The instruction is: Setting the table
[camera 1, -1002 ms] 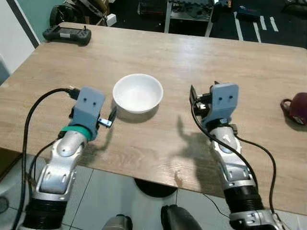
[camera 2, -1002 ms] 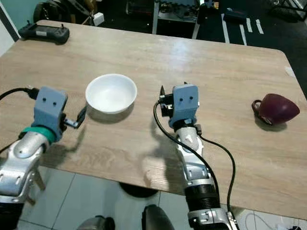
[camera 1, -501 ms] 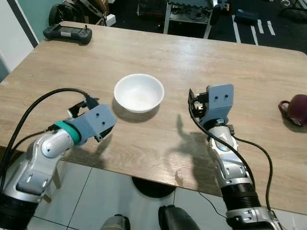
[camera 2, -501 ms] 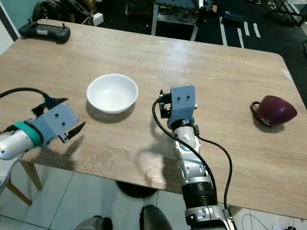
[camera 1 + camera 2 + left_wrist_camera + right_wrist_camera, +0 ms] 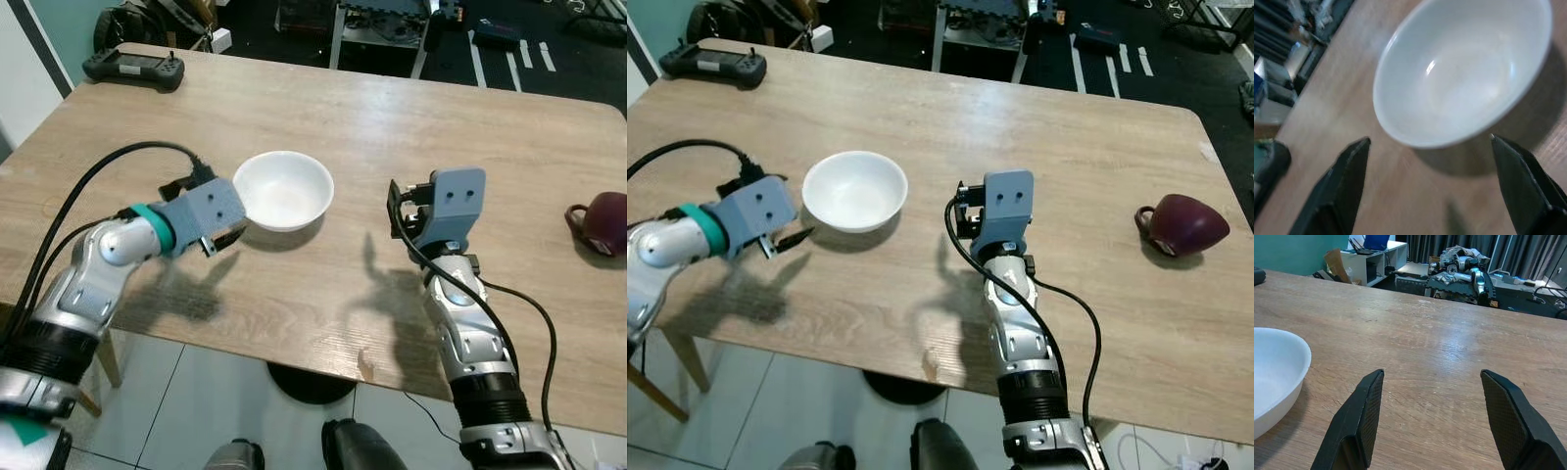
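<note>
A white bowl (image 5: 283, 189) sits upright on the wooden table (image 5: 372, 127). It is round, plain and glossy, with a smooth rim, a pale sheen inside and nothing in it; a soft shadow lies under its near side. The left end effector (image 5: 1430, 147) is just beside the bowl, at its near-left edge, with its two black fingers (image 5: 1339, 188) spread wide, both still outside the bowl; I cannot tell whether they touch it. It grips nothing. The right end effector (image 5: 1432, 418) hovers over the table to the right of the bowl, well apart from it, its fingers (image 5: 1356, 423) also released and wide, with bare wood between them. A dark red mug (image 5: 1181, 224) lies on its side far to the right of the bowl, near the table's edge. A black controller (image 5: 134, 69) rests at the table corner, far behind and left of the bowl.
</note>
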Tool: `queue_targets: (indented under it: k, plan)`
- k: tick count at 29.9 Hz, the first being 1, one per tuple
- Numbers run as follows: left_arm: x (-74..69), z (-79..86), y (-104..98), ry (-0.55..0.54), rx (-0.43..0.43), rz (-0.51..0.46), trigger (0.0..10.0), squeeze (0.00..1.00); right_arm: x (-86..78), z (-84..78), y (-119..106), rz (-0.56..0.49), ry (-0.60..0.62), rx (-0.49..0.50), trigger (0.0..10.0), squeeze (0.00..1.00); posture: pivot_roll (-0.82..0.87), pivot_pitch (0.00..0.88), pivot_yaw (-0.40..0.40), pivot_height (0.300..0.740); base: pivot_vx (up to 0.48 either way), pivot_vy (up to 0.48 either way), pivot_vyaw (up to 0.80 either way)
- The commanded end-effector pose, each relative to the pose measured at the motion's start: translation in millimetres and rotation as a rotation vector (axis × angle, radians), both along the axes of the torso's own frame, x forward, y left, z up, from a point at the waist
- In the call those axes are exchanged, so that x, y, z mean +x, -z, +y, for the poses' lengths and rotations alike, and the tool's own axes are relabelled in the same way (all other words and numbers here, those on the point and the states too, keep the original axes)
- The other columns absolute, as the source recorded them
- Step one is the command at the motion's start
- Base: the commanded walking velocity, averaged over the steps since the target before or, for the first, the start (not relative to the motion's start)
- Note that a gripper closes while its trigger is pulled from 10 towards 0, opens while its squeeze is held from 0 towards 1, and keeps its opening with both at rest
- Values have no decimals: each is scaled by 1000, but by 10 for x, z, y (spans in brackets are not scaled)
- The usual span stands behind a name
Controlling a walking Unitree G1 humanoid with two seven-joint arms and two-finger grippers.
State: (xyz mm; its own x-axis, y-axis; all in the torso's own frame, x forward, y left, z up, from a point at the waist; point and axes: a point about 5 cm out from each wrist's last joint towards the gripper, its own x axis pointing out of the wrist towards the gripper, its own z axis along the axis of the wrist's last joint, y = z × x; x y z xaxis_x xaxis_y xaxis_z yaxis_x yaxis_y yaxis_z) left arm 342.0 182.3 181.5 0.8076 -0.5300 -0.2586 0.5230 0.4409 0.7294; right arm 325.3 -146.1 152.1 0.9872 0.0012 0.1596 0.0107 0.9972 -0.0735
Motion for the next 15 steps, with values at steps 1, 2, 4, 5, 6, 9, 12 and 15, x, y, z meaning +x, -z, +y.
queue_targets:
  k: [1, 2, 4, 5, 6, 9, 12, 15]
  plan:
    - [18, -18, 102, 31, 41, 33, 10000, 0, -22, -18, 23, 16, 14, 5, 10000, 0, -81, 0, 19, 740, 0, 0, 0]
    - [18, -18, 102, 31, 41, 33, 10000, 0, -22, -18, 23, 16, 14, 5, 10000, 0, -81, 0, 19, 740, 0, 0, 0]
    - [33, -24, 117, 47, 52, 42, 10000, 0, -24, -22, 26, 18, 17, 7, 10000, 0, -83, 0, 20, 740, 0, 0, 0]
    - [33, -24, 117, 47, 52, 42, 10000, 0, -24, -22, 26, 18, 17, 7, 10000, 0, -83, 0, 20, 740, 0, 0, 0]
    - [60, -46, 131, 70, 48, 60, 10000, 0, -26, -22, 25, 19, 17, 6, 10000, 0, -86, 0, 20, 740, 0, 0, 0]
    - [85, -82, 142, 93, 31, 90, 10000, 0, -28, -24, 22, 19, 18, 6, 10000, 0, -89, 0, 21, 740, 0, 0, 0]
    - [174, -226, 140, 174, -4, 161, 10000, 0, -46, -38, 7, 19, 24, 3, 10000, 0, -113, 2, 27, 740, 0, 0, 0]
    - [235, -297, 135, 204, -7, 187, 10000, 0, -70, -51, 4, 19, 32, 2, 10000, 0, -120, 5, 32, 740, 0, 0, 0]
